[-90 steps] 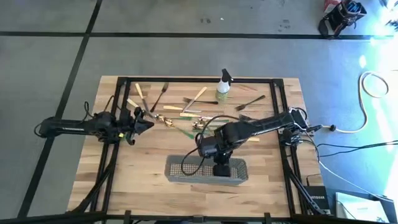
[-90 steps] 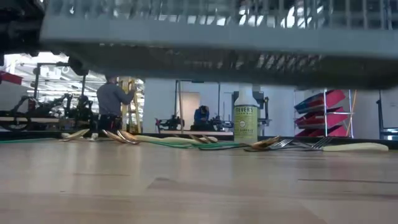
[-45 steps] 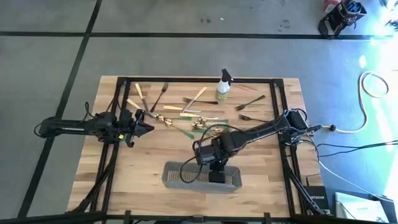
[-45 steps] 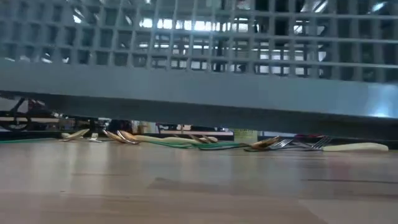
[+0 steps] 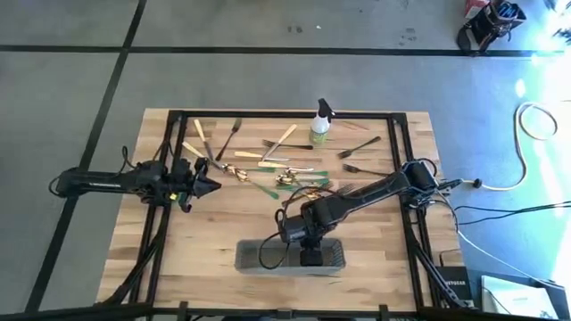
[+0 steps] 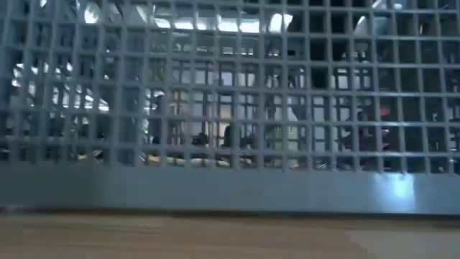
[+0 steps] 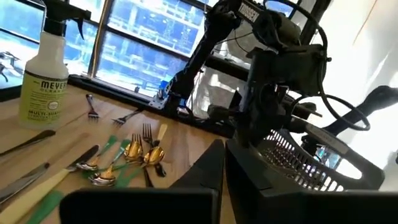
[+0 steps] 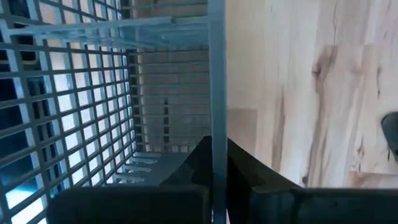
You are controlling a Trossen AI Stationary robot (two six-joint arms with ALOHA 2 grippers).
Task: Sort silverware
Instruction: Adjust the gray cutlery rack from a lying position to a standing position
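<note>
Pale plank table (image 5: 214, 232), right claw (image 5: 308, 256) clamped on grey mesh caddy (image 5: 268, 259) wall (left claw (image 5: 203, 185) together), slim silverware (image 5: 268, 165) scattered

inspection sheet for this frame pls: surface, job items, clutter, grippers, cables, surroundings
Surface: wooden table, bare at the near left.
Job's things: silverware scattered across the far half; none seen in the wire-mesh caddy.
Clutter: spray bottle upright at the far edge.
Grippers: right gripper shut on the caddy's wall at the near edge; left gripper hovers at the left, fingers together, holding nothing.
Cables: black leads at the table's right edge; pale cable loop on the floor.
Surroundings: grey floor with dark tape lines.
</note>
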